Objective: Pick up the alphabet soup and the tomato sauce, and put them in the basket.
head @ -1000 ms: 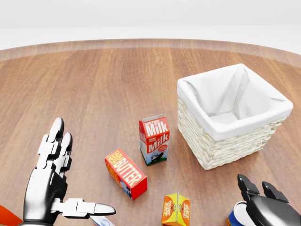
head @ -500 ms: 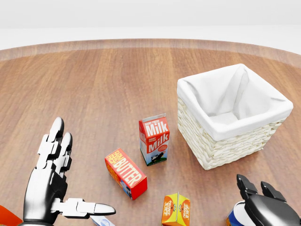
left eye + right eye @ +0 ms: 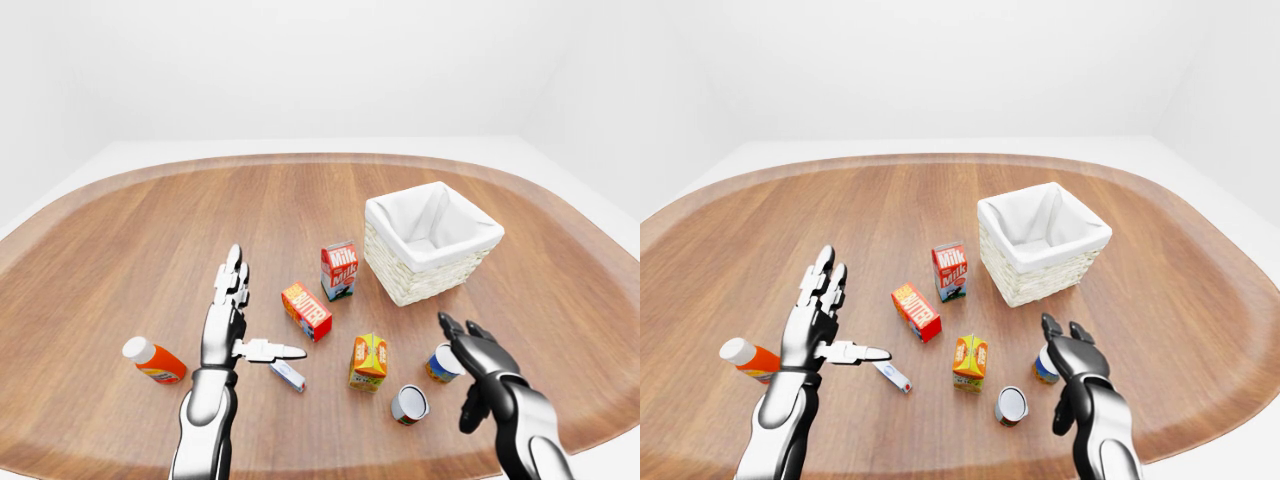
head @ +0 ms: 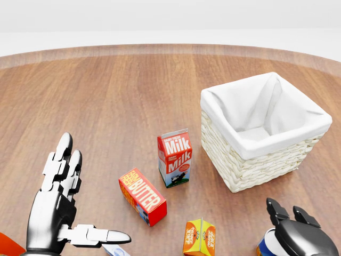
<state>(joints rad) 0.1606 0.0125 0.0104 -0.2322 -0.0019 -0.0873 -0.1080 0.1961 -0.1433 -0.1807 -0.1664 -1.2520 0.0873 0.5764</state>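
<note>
My right hand [image 3: 478, 357] hovers with fingers spread and empty just right of the upright blue-labelled can [image 3: 441, 363], far nearer it than my open left hand [image 3: 226, 322].

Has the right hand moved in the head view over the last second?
Yes, barely. The right hand has crept slightly left and a touch down, not toward the basket, whose corner stays fixed in the head view. It hovers open over the can.
</note>
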